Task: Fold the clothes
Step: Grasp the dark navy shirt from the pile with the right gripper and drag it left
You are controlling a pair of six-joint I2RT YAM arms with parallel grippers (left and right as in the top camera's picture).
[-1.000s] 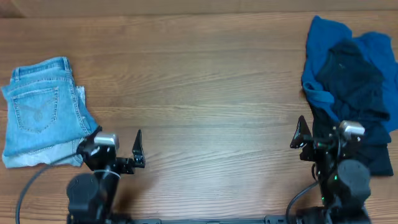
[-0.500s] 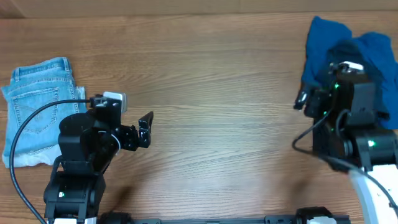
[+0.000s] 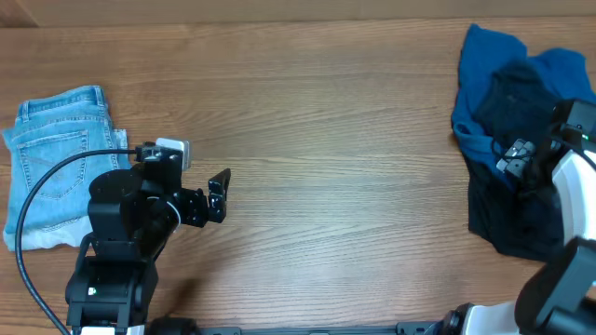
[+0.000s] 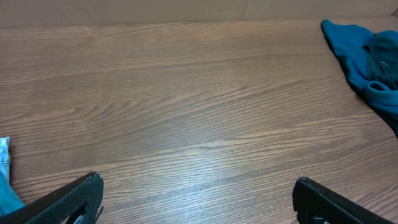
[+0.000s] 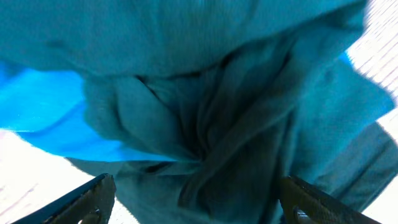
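Jeans [image 3: 56,158] folded at the table's [image 3: 326,112] left edge; heap [image 3: 517,112] at the right edge unfolded, right gripper [image 5: 196,202] jaws apart above it, left gripper [image 4: 196,200] agape, empty.

Black left hand [image 3: 220,194] on black arm [image 3: 121,219]; right arm [image 3: 570,191] white-shelled.

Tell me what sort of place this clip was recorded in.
Probably a robotics lab bench: a wood-grain tabletop, a black cabled robot arm at its edge, folded light-blue denim jeans and a heap of bright blue and dark navy garments.
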